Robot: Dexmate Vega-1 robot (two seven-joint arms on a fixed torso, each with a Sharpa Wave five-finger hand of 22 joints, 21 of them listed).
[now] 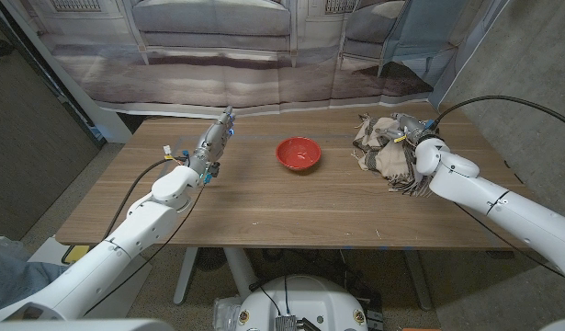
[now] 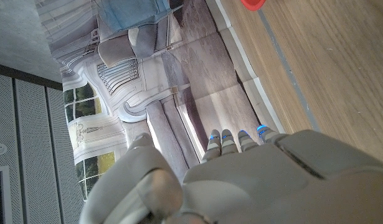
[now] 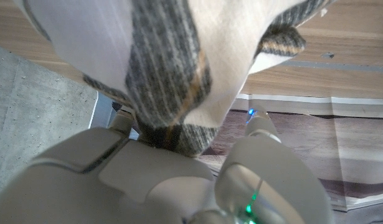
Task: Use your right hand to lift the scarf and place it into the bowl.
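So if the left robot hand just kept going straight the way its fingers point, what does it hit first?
Probably nothing on the table. The left robot hand points toward the table's far edge, and the red bowl sits off to its side. Beyond the edge hangs the printed backdrop; depth there is unclear.

My arms wear smooth white shells with grey joints, and a black cable loops along each one. The left robot hand (image 1: 213,140) is pale grey with blue-lit fingertips (image 2: 262,131); the right robot hand (image 1: 412,136) shows a green light.
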